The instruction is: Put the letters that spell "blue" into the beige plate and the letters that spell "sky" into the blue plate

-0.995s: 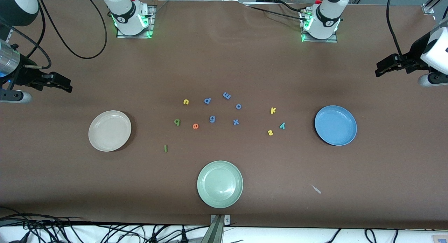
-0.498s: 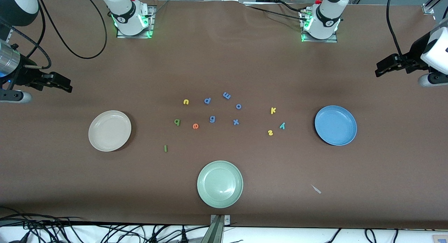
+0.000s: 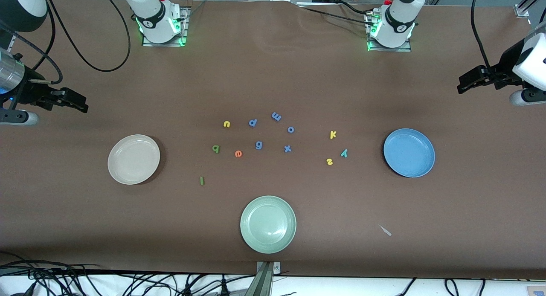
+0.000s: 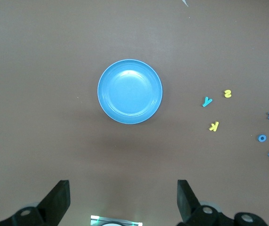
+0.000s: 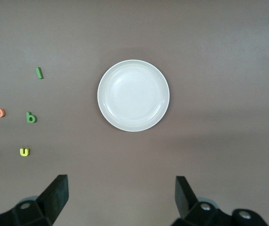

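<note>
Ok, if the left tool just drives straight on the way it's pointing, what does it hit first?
Probably bare brown table just short of the round mid-blue plate: the open left tool points down there, holding nothing. Depth is unclear, so it might catch the plate's rim.

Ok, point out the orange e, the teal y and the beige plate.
orange e (image 3: 238,153), front view, its middle.
teal y (image 3: 344,153), front view, its fork.
beige plate (image 3: 114,173), front view, its rim.

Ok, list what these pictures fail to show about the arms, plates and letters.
- Front view: left gripper and right gripper show side-on; the arms are cut off by the picture's edges.
- Left wrist view: blue plate shows, but the "blue" letters lie outside the picture.
- Right wrist view: beige plate shows, but the "sky" letters lie outside the picture.
</note>
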Robot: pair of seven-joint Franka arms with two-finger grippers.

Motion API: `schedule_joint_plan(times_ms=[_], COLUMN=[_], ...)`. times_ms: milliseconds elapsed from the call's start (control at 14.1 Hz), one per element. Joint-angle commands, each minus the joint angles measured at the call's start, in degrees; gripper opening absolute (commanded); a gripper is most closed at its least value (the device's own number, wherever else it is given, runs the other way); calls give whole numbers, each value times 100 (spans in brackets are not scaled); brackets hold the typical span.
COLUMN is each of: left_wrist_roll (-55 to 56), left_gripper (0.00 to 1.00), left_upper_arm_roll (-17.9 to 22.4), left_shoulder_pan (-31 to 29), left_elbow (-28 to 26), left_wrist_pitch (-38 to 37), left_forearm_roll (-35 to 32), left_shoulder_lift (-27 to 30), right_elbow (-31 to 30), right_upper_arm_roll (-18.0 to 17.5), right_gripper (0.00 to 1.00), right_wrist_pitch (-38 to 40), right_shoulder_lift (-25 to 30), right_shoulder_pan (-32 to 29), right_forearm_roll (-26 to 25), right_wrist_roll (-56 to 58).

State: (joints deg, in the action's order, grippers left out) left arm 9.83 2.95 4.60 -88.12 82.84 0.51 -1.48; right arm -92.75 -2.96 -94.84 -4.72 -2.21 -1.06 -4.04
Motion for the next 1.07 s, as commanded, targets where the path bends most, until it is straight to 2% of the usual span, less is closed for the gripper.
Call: schedule_joint_plan(times_ms=[0, 995], left_wrist_roll=[28, 36], left_gripper=[100, 100], left_upper_arm_roll=[-31, -93], left_shoulder_pan=[-11, -3], left_elbow=[216, 234], left_wrist_pitch=[-145, -145], left_forearm_roll=[-103, -95], left_shoulder_lift=[-98, -89], right_elbow=[-15, -15], right_upper_arm_roll=[-11, -11], right_gripper=[100, 100], right_wrist_pitch=[63, 54], right_shoulder_lift=[50, 33], right_shoulder_pan=[-26, -26], right_forearm_roll=[-25, -8], right_wrist_roll=[79, 44])
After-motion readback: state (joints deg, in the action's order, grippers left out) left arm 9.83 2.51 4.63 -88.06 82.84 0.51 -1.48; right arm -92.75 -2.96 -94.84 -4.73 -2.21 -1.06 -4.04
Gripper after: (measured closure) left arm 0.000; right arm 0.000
